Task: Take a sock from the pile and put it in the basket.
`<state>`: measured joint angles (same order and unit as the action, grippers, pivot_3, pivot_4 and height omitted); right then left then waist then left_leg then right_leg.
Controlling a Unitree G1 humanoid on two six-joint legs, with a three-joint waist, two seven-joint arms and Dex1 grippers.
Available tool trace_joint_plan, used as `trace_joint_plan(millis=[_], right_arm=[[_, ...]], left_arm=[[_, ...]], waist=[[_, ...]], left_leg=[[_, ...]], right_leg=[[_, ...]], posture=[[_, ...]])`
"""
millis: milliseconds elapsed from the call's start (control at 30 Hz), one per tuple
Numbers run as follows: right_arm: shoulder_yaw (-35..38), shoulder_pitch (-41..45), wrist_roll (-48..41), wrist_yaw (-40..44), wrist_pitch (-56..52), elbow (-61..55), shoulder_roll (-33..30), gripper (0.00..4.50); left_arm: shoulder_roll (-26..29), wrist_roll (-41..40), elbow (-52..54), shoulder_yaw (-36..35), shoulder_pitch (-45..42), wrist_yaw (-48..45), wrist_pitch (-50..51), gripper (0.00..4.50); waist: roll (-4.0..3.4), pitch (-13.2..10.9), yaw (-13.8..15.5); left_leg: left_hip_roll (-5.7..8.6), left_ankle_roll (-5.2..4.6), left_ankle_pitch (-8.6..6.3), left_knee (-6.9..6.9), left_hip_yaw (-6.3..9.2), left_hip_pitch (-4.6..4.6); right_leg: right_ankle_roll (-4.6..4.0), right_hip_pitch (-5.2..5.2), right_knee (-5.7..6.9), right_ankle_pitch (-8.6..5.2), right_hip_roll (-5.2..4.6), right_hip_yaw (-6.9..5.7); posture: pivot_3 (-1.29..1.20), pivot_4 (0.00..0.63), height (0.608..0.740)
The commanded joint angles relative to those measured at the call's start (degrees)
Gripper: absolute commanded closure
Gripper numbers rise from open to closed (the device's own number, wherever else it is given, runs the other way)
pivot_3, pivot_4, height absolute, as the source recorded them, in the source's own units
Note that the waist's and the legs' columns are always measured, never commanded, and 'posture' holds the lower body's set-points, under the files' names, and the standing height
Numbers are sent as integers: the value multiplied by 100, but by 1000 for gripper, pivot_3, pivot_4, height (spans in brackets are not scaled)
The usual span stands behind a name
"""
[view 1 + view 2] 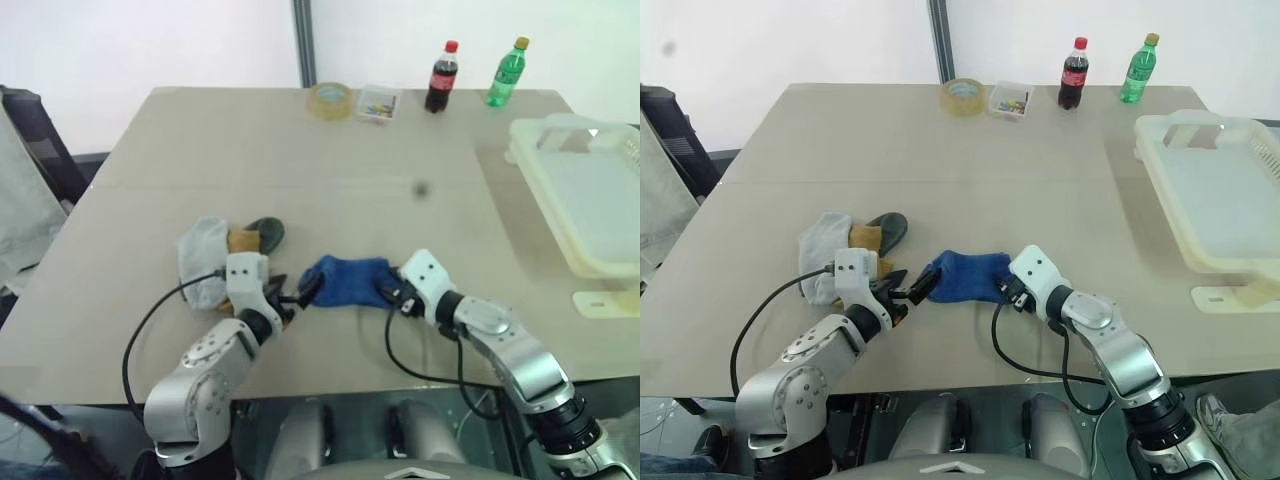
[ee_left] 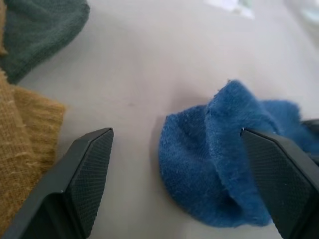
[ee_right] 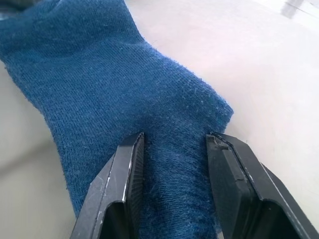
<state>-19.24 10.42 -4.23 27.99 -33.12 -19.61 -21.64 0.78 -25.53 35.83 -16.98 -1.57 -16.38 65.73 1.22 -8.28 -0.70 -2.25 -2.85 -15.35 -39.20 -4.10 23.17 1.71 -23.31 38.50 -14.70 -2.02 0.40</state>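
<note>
between the right tool [image 3: 174,186] fingers, blue sock [image 3: 99,74] (left tool [image 2: 184,184] beside it)

A blue sock [image 1: 345,281] lies bunched on the tabletop [image 1: 330,170] near its front edge, apart from the pile [image 1: 225,250]. The pile sits toward the front-left: a pale grey-white sock, a mustard one and a dark green one touching each other. The basket [image 1: 560,215], pale cream and rectangular, rests at the right edge, overhanging it.
</note>
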Motion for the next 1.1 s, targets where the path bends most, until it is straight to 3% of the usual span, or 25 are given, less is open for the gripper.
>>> trace_joint_plan(millis=[33, 267, 700, 1100], right_arm=[[-97, -50, 109, -12, -24, 121, 25, 2512], [-113, -69, 190, 1, -35, 119, 86, 2512], [-126, -43, 321, -54, 70, 281, 231, 2512], [-80, -41, 396, -69, 113, 341, 287, 2512]], left_arm=[[-114, -722, -754, -222, -103, -284, 719, 148], [-133, -1906, -1786, -1055, -528, -565, 1477, 148], [108, -3253, -2569, -1447, -963, -742, 2633, 148], [-225, -5418, -3154, -1774, -1225, 162, 2452, 148]], waist=[[-4, 3, 11], [-7, 21, 17], [-12, 32, -3], [2, 23, -3]], left_leg=[[2, 0, -1, 5, 0, -31], [3, 0, -1, 6, 5, -55], [2, -1, -4, 26, 7, -53], [3, 3, -4, 49, 8, -42]], right_leg=[[-1, 22, -3, -3, 0, -1], [-21, 54, -18, -14, -16, -5], [-24, 57, -47, -13, -28, -2], [-27, 46, -55, -13, -44, -3]], posture=[[0, 150, 735], [0, 150, 735], [0, 150, 735], [0, 150, 735]])
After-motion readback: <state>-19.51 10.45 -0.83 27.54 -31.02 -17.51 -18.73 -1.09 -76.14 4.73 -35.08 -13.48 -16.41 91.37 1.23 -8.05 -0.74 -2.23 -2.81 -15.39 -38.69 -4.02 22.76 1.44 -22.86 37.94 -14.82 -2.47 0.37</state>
